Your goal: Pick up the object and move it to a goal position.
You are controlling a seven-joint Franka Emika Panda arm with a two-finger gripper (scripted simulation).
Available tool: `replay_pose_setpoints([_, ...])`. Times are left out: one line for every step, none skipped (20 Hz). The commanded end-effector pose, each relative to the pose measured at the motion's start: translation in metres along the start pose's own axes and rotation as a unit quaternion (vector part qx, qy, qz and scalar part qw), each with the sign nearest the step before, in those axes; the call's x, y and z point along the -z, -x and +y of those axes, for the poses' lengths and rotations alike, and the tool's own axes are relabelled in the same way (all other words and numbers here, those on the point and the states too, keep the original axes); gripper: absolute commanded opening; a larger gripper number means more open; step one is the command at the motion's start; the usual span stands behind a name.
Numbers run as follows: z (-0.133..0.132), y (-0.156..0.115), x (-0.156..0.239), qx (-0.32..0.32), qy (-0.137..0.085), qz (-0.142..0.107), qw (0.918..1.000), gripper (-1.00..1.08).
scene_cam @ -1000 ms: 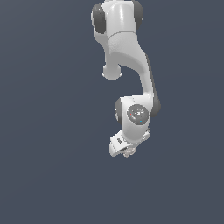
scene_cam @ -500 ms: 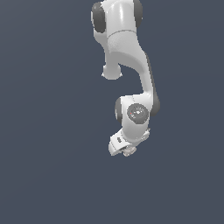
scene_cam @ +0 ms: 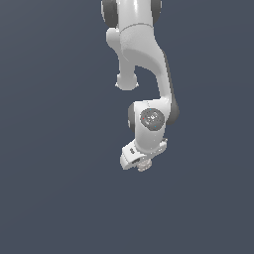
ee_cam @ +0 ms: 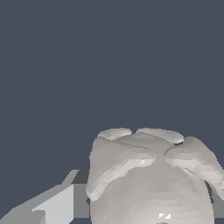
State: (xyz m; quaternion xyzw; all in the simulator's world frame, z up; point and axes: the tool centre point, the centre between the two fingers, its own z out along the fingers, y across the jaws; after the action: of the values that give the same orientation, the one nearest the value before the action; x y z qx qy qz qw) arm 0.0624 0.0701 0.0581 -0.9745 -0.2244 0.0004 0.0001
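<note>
Below the wrist joint, object [scene_cam: 143, 163] clamped in pincer [scene_cam: 140, 162], hanging in mid-air.

Against half a second ago, a noticeable shift in the arm's pose: carrying the load, goal presumably not reached. Close up in wrist view, lumpy off-white object [ee_cam: 151, 179] fills the space between grey fingers [ee_cam: 52, 205]. No goal marker visible, no desk edge; fingertips hidden behind the load.

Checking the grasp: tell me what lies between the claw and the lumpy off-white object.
Nothing shows between them. In the wrist view the object fills the space right at a claw finger; in the exterior view it sits directly under the claw, no gap visible.
</note>
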Motion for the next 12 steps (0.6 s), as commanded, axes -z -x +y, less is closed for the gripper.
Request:
replay_pose_setpoints([0.001,0.01,0.008,0.0,0.0,0.0,1.0,-1.0])
replay_pose_setpoints([0.001,0.015,0.011,0.0,0.0,0.0,1.0,-1.0])
replay_pose_setpoints([0.001,0.02,0.015,0.0,0.0,0.0,1.0,-1.0])
replay_pose_setpoints([0.001,0.026,0.019,0.0,0.0,0.0,1.0,-1.0])
replay_pose_setpoints([0.002,0.031,0.023,0.0,0.0,0.0,1.0,-1.0])
replay_pose_setpoints([0.002,0.037,0.027,0.0,0.0,0.0,1.0,-1.0])
replay_pose_setpoints([0.002,0.043,0.032,0.0,0.0,0.0,1.0,-1.0])
replay_pose_setpoints([0.002,0.049,0.036,0.0,0.0,0.0,1.0,-1.0])
replay_pose_setpoints([0.003,0.056,0.041,0.0,0.0,0.0,1.0,-1.0])
replay_pose_setpoints([0.003,0.062,0.046,0.0,0.0,0.0,1.0,-1.0])
replay_pose_setpoints([0.003,0.069,0.051,0.0,0.0,0.0,1.0,-1.0])
replay_pose_setpoints([0.003,0.075,0.056,0.0,0.0,0.0,1.0,-1.0])
